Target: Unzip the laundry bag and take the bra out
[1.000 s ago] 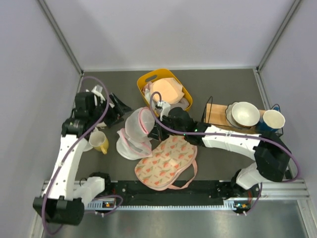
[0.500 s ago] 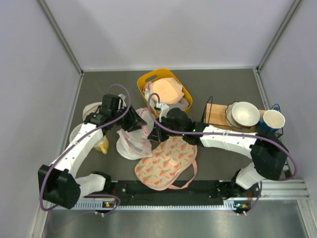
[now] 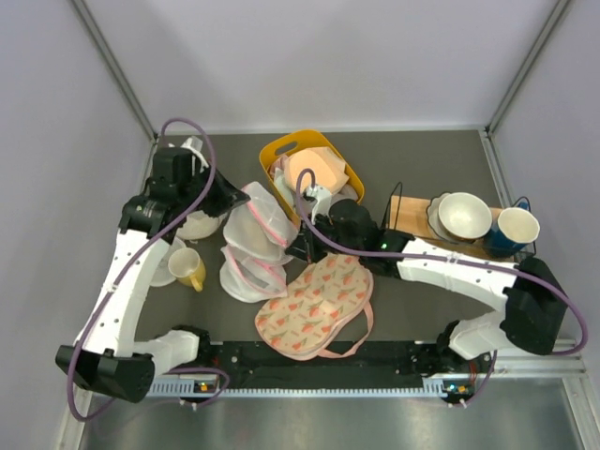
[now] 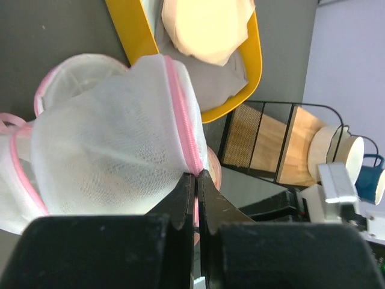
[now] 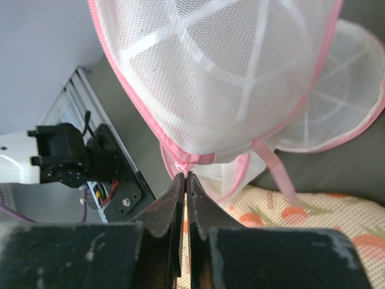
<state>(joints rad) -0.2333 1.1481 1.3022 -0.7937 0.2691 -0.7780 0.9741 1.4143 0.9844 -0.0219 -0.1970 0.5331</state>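
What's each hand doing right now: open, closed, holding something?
The left hand is closed, pinching the laundry bag at its pink zipper edge.
The right hand is closed, also pinching the laundry bag's pink edge.

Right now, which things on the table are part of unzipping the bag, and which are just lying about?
In the job: laundry bag; left gripper and right gripper, both pinching its pink zipper edge. Orange bra: not visible.

Lying about: yellow basket, peach bra, printed pouch, yellow mug, rack, bowl, blue cup.
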